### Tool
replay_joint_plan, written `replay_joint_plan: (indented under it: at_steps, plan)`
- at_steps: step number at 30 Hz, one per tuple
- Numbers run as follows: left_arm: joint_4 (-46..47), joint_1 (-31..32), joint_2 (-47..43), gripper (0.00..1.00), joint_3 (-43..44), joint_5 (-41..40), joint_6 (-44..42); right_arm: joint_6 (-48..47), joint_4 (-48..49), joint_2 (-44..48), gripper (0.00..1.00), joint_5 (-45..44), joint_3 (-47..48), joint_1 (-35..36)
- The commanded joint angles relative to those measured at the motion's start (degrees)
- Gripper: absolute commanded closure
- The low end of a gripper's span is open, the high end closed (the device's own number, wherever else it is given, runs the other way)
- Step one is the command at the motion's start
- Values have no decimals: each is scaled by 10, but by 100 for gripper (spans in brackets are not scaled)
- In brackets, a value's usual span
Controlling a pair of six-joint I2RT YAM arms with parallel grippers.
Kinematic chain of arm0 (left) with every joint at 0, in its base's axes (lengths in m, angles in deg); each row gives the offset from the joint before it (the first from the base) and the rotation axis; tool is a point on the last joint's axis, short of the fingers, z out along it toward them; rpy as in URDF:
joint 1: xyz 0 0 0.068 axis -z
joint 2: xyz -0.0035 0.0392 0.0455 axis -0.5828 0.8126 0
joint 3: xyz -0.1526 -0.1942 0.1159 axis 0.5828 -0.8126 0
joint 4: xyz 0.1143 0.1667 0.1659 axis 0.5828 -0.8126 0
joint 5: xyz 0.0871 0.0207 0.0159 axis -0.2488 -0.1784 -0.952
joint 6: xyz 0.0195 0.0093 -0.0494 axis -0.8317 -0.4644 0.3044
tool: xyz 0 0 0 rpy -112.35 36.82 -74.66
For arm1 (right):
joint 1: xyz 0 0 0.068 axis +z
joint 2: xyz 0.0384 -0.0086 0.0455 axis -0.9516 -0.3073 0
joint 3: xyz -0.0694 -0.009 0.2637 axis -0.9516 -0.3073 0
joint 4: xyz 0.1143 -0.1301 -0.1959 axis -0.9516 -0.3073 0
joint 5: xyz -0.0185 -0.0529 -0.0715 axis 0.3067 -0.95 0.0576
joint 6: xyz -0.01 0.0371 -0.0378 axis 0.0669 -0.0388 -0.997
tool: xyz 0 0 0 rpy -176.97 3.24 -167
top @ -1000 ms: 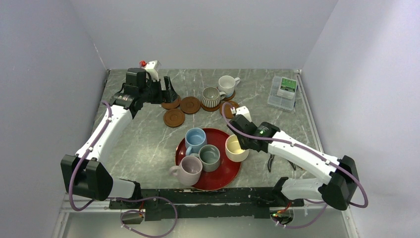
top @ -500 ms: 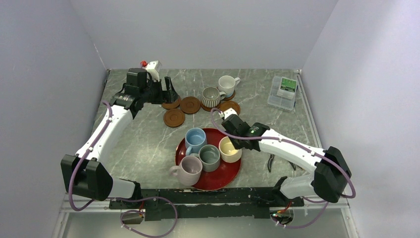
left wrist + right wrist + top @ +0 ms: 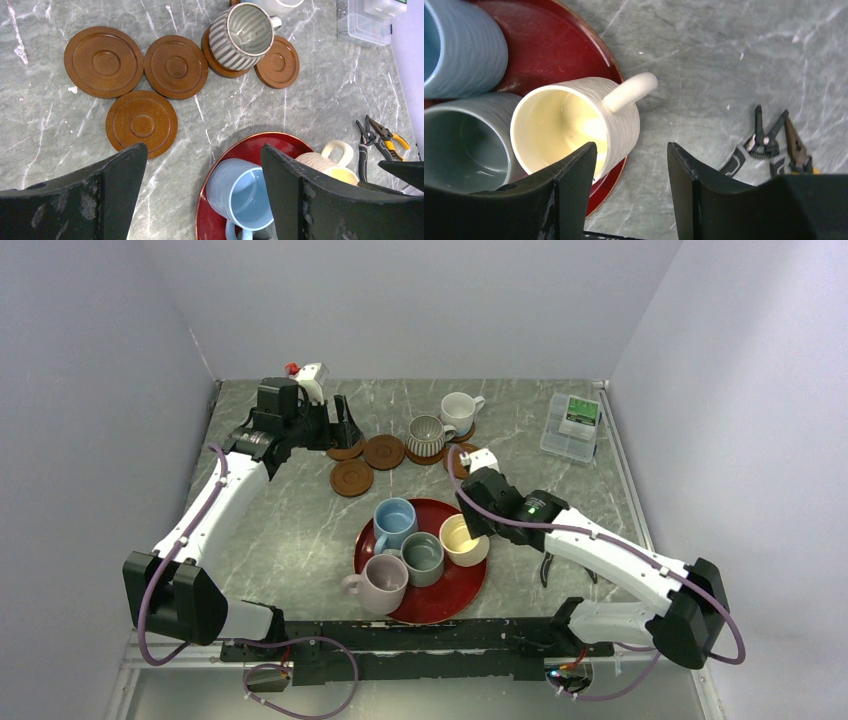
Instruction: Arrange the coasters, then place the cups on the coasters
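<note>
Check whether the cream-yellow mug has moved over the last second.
Yes. The cream-yellow mug has shifted left: it overhung the red tray's right edge before and now sits further in, beside the grey-green mug.

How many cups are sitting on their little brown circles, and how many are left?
Two are done: the ribbed mug and the white mug each sit on a coaster. The right hand is open at the cream-yellow mug, not gripping it. That one, the light blue mug, grey-green mug and lilac mug wait on the red tray.
</note>
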State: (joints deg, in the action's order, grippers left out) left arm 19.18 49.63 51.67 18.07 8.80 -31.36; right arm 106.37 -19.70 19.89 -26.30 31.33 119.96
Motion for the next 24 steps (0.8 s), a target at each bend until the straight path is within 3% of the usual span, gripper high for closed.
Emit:
replay_joint_plan:
  at_steps: [1,7,14,20,24]
  plan:
    - [15,3,-20,10,8,-2,-3,190,-112,2,42,-65,47,10]
    - [14,5,-19,10,9,3,0,321,-154,-24,43,-91,56,53]
    - [14,8,-19,10,9,3,-1,320,-138,-78,45,-90,64,58]
    - [12,11,-16,10,11,1,-3,324,-116,-116,62,-100,62,57]
    - [10,13,-13,10,12,-4,-6,337,-125,-147,65,-112,73,57]
